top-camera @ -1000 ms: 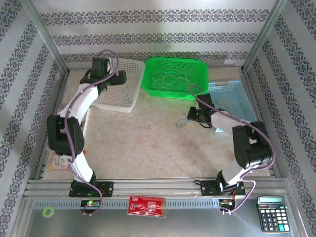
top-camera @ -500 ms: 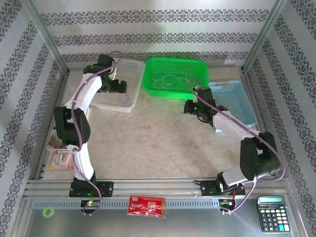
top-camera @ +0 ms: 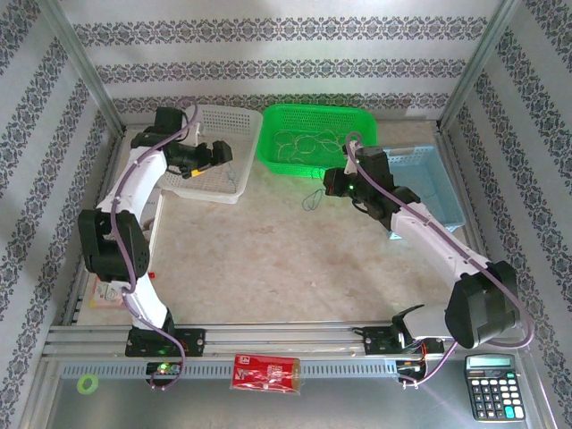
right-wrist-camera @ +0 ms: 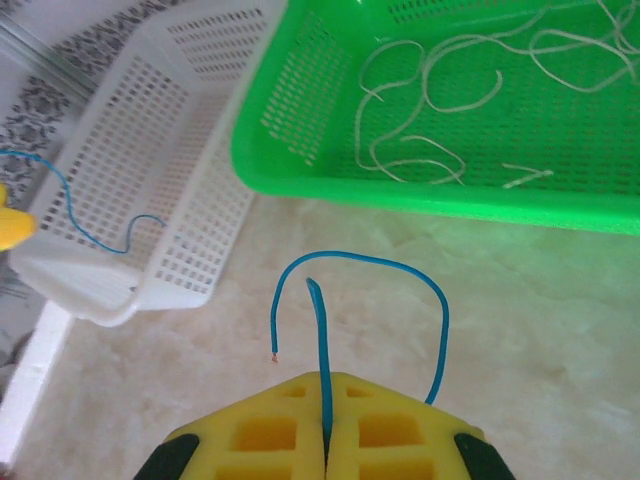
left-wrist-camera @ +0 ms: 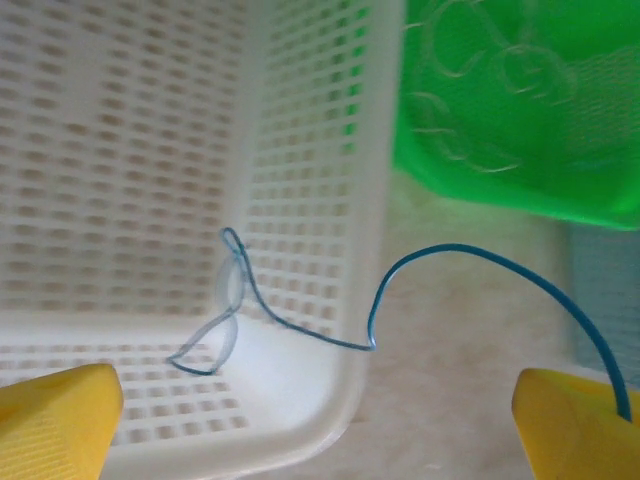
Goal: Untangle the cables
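Sitting at the back of the tabletop (top-camera: 268, 259), the white basket (top-camera: 239, 179) and green basket (top-camera: 366, 121) stand side by side. The left hand (left-wrist-camera: 318, 395) is spread wide over the white one. The right hand (right-wrist-camera: 327, 382), above bare tabletop, is pressed together, pinching a blue wire (right-wrist-camera: 360, 258) whose loop points at the green basket. A second blue wire (left-wrist-camera: 455, 247) trails from the white basket's corner over its rim, ending against one left finger. Cream wires (right-wrist-camera: 440, 105) lie in the green basket. That finger could likely drag the second wire out, and the carried loop may snag a rim.
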